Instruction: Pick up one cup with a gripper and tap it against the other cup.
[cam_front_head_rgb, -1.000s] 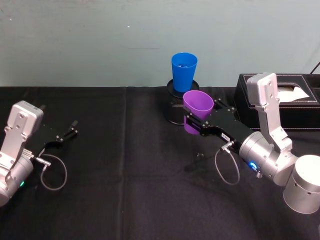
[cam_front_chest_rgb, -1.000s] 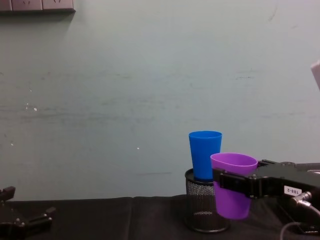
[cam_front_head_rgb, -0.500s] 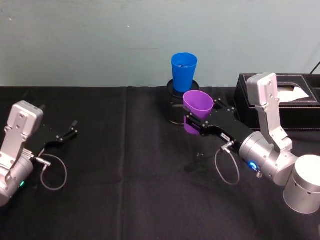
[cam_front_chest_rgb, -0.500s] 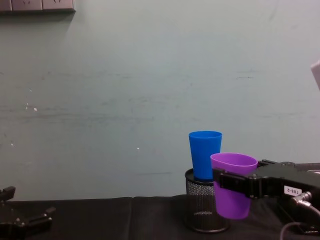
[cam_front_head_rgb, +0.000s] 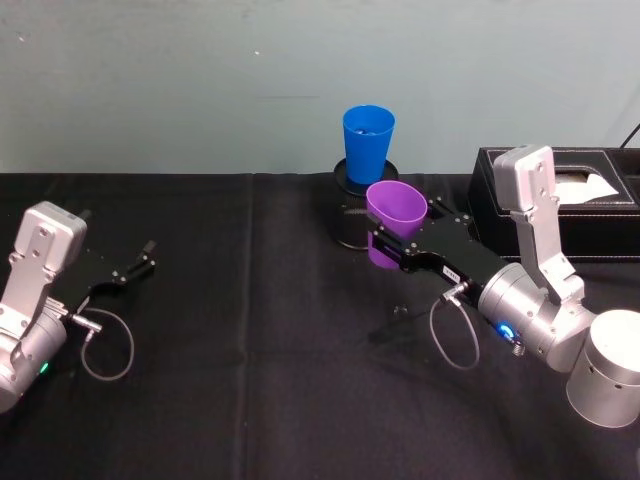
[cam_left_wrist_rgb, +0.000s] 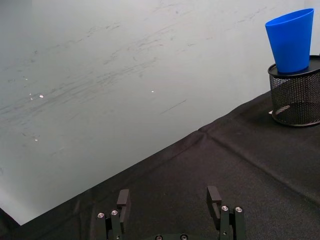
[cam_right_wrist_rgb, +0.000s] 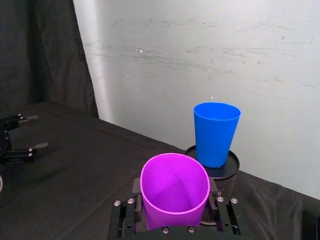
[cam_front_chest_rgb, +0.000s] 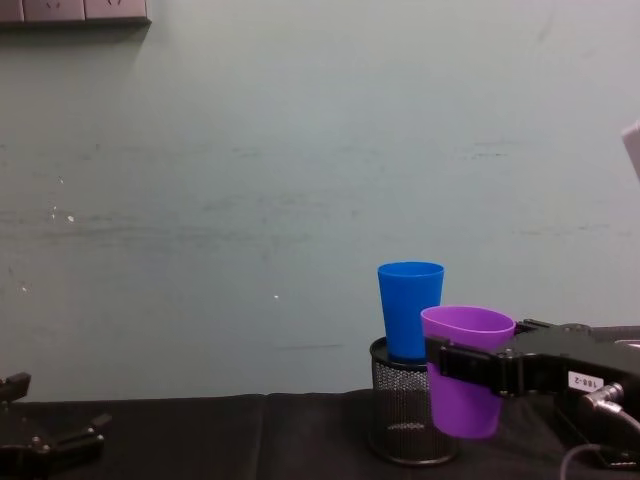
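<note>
My right gripper (cam_front_head_rgb: 392, 243) (cam_front_chest_rgb: 452, 364) (cam_right_wrist_rgb: 174, 210) is shut on the purple cup (cam_front_head_rgb: 393, 218) (cam_front_chest_rgb: 465, 375) (cam_right_wrist_rgb: 175, 189) and holds it upright above the black tablecloth. The blue cup (cam_front_head_rgb: 367, 143) (cam_front_chest_rgb: 410, 308) (cam_right_wrist_rgb: 215, 132) (cam_left_wrist_rgb: 291, 40) stands upright on top of the black mesh pen holder (cam_front_head_rgb: 348, 220) (cam_front_chest_rgb: 403, 415) (cam_left_wrist_rgb: 296, 97), just behind and to the left of the purple cup. A small gap separates the two cups. My left gripper (cam_front_head_rgb: 135, 266) (cam_left_wrist_rgb: 171, 200) rests open at the far left of the table, empty.
A black tissue box (cam_front_head_rgb: 560, 200) sits at the back right, behind my right arm. The black tablecloth (cam_front_head_rgb: 250, 380) covers the table up to a pale green wall. A loose cable (cam_front_head_rgb: 455, 340) loops under my right wrist.
</note>
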